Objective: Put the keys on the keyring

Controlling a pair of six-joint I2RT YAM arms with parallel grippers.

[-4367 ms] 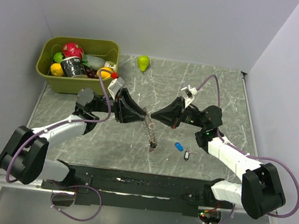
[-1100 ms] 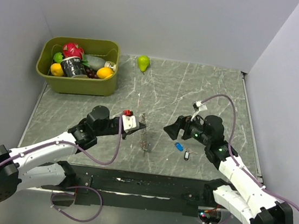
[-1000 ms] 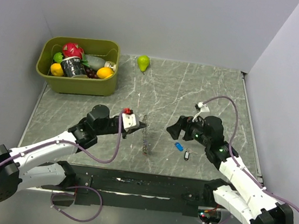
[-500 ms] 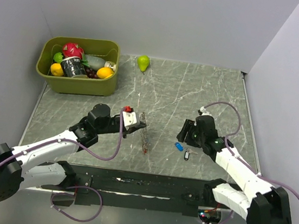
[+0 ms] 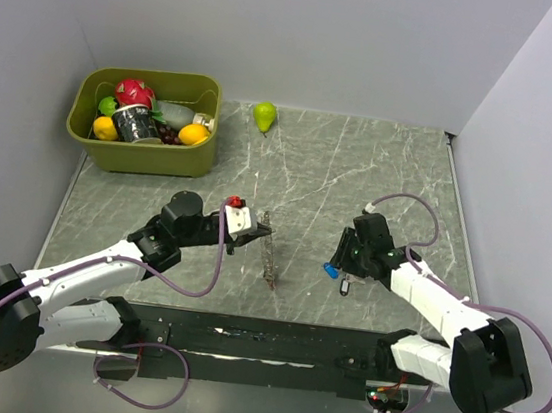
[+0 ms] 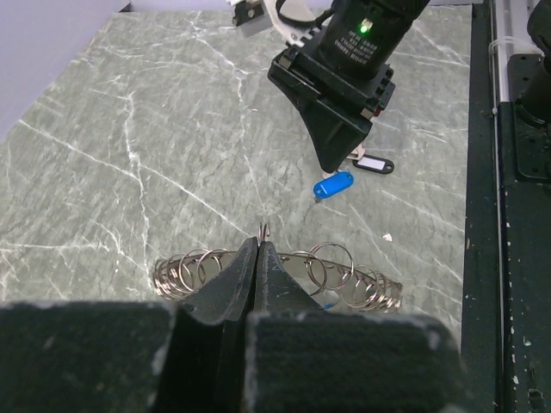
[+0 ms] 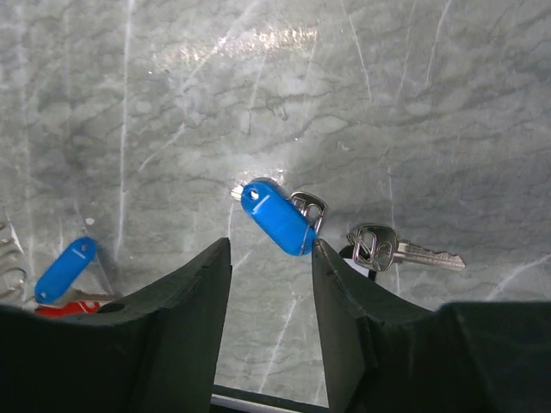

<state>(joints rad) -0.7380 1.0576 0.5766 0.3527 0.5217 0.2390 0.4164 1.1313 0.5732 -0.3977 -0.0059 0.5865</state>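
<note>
Right claw (image 7: 271, 246) has dropped over the blue key (image 7: 277, 225), jaws narrowing, not yet pinching — left claw (image 6: 258, 249) clenched on keyring (image 6: 198, 271).

- The bin (image 5: 141, 160) sits at the far left corner of the counter (image 5: 361, 167); a pear (image 5: 264, 115) lies just right of it, near the back wall.
- The keyring (image 5: 268, 256) is mid-counter, toward the front, pinched by the left claw (image 5: 259, 233) reaching in from its left.
- Two keys (image 5: 331, 270) lie right of the keyring, apart from it.
- The right claw (image 5: 339, 265) hangs over them, one tag at the gap between its fingers (image 7: 194, 292).
</note>
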